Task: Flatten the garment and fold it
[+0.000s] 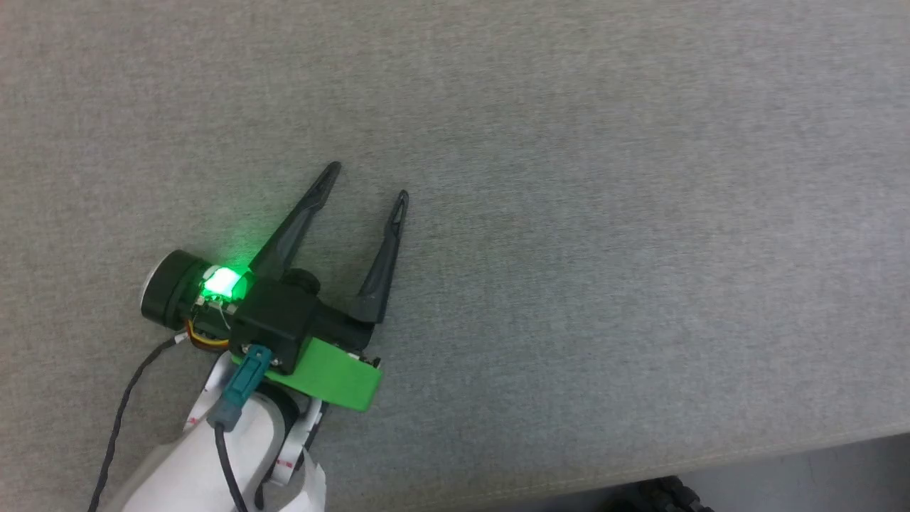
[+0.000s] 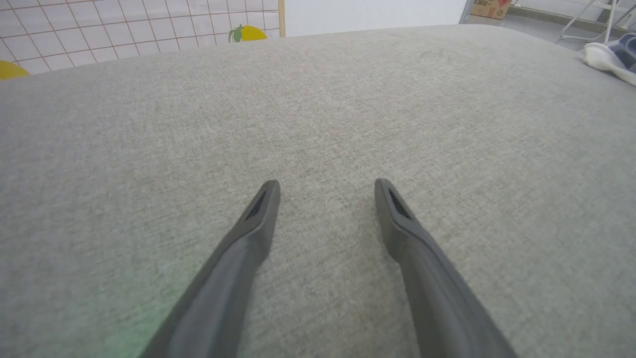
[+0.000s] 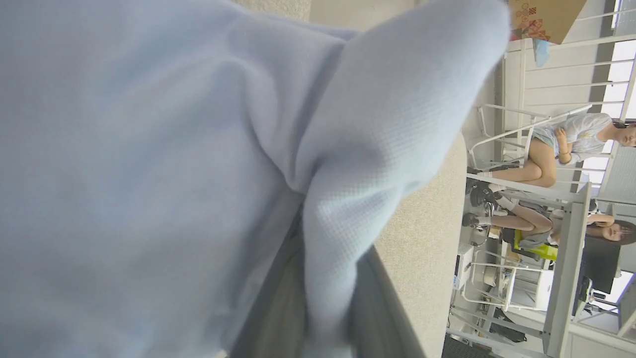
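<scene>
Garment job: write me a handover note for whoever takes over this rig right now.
Left gripper: open, empty, above the bare grey table.
Right gripper: shut on the garment, with a fold of light blue fabric pinched between its fingers.
Garment: bunched and draped close over the right wrist camera, not spread out. It is not on the stretch of table in front of the left gripper.
Done: the right gripper has hold of it.
Left: lay it on the table, flatten it, fold it.

Our left gripper (image 1: 368, 180) over the table (image 1: 640, 213)
The garment (image 3: 149, 149) sits pinched between the fingers of our right gripper (image 3: 325, 293), with the table behind it.
</scene>
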You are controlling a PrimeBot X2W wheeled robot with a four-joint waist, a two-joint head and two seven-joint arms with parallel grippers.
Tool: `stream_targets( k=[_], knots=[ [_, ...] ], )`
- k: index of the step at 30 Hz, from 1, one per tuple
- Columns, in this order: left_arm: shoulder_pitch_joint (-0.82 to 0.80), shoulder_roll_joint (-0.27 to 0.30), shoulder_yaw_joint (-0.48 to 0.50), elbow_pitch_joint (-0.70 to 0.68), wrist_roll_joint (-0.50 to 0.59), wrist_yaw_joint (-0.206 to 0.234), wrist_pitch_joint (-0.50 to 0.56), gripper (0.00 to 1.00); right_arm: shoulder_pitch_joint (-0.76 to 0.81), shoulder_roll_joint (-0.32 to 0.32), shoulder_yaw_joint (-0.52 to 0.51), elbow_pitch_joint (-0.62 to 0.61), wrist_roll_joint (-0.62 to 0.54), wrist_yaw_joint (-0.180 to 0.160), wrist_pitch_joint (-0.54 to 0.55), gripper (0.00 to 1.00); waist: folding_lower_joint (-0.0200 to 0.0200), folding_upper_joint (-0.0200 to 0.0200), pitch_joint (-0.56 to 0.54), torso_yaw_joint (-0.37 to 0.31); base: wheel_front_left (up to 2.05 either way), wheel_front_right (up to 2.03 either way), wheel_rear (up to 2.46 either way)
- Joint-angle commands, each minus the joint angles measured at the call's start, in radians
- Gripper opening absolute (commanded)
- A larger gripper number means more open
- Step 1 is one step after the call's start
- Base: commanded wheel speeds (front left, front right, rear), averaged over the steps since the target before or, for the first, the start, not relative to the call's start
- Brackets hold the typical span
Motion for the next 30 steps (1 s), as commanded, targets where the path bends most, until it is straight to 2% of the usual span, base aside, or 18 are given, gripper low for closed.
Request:
stream_targets(
  k=[1, 3, 4, 8, 14, 20, 23, 30],
  knots=[
    [-0.009, 0.006, 0.003, 0.021, 0.004, 0.006, 0.0, 1.0, 0.007, 0.009, -0.022, 0.017, -0.014, -0.002, -0.009, 0.0, -0.0001, -0.0001, 0.016, 0.02, 0.0, 0.0, 0.0],
    [-0.01, 0.003, 0.001, 0.027, 0.003, 0.006, -0.004, 1.0, 0.003, 0.024, -0.058, 0.041, -0.023, -0.002, -0.013, 0.0, -0.0001, -0.0001, 0.01, 0.023, 0.0, 0.0, 0.0],
    [-0.01, 0.002, 0.001, 0.032, 0.001, 0.006, -0.006, 1.0, 0.0, 0.034, -0.075, 0.05, -0.021, -0.002, -0.014, 1.0, -0.0001, -0.0001, 0.005, 0.024, 0.0, 0.0, 0.0],
    [-0.011, -0.005, 0.008, 0.062, -0.009, 0.01, -0.024, 1.0, -0.012, 0.053, -0.113, 0.054, -0.029, -0.002, -0.026, 1.0, -0.0001, -0.0001, -0.04, 0.028, 0.0, 0.0, 0.0],
    [0.006, -0.022, 0.021, 0.127, -0.042, 0.015, -0.061, 1.0, -0.025, 0.032, -0.089, 0.02, -0.039, -0.002, -0.051, 1.0, -0.0001, -0.0001, -0.163, 0.041, 0.0, 0.0, 0.0],
    [0.051, -0.031, 0.034, 0.188, -0.079, 0.026, -0.079, 1.0, -0.072, 0.071, -0.031, -0.099, 0.038, -0.002, -0.096, 1.0, -0.0001, -0.0001, -0.3, 0.05, 0.0, 0.0, 0.0],
    [0.085, -0.055, 0.083, 0.205, -0.147, 0.054, -0.082, 1.0, -0.088, 0.102, 0.012, -0.173, 0.105, -0.002, -0.146, 1.0, -0.0001, -0.0001, -0.36, 0.057, 0.0, 0.0, 0.0],
    [0.122, -0.017, 0.119, 0.212, -0.162, 0.078, -0.077, 1.0, -0.056, 0.182, 0.046, -0.308, 0.221, -0.002, -0.232, 1.0, -0.0001, -0.0001, -0.47, 0.084, 0.0, 0.0, 0.0]
  ],
)
